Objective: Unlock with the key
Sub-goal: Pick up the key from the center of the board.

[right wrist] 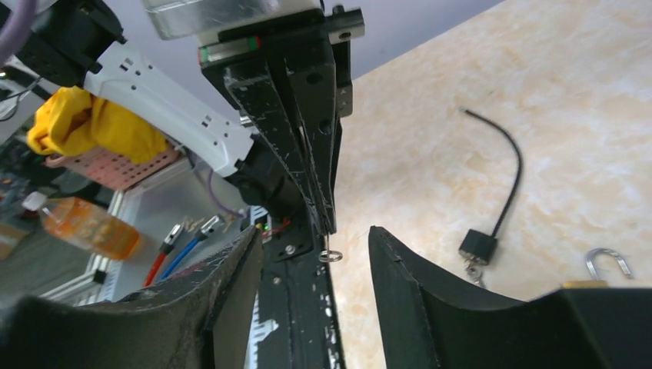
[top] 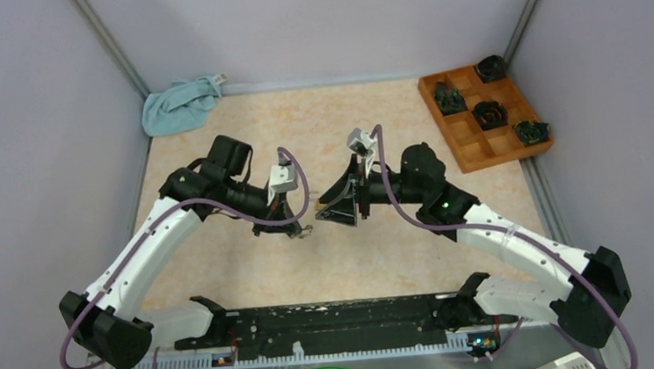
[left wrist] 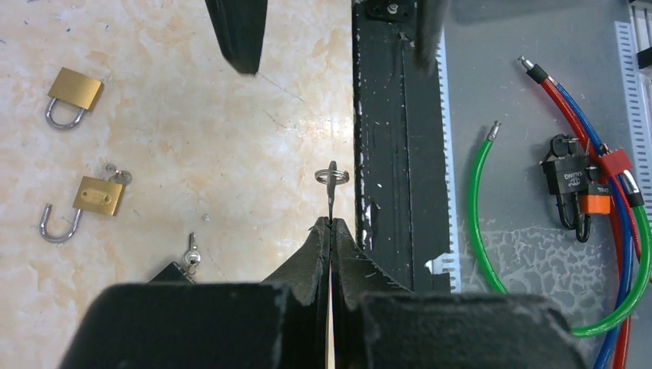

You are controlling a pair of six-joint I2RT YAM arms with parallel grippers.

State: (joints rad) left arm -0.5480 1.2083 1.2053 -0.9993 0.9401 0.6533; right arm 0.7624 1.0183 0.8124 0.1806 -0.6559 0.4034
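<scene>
My left gripper (left wrist: 331, 224) is shut on a small key (left wrist: 331, 184); the blade is pinched between the tips and the ring sticks out in front. From the right wrist, the key's ring (right wrist: 331, 256) hangs below the left gripper's fingers (right wrist: 304, 146). The right gripper (right wrist: 315, 257) stands open just short of that ring without touching it. In the top view both grippers, left (top: 303, 231) and right (top: 330, 212), meet above the table's middle. Two brass padlocks (left wrist: 71, 94) (left wrist: 92, 200) lie on the table, one open and one shut. A black cable padlock (right wrist: 478, 246) has a key hanging from it.
A blue cloth (top: 178, 105) lies in the back left corner. A wooden compartment tray (top: 471, 151) with dark objects sits at the back right. The black rail (top: 334, 316) runs along the near edge, with green, red and blue cables (left wrist: 480, 223) beyond it.
</scene>
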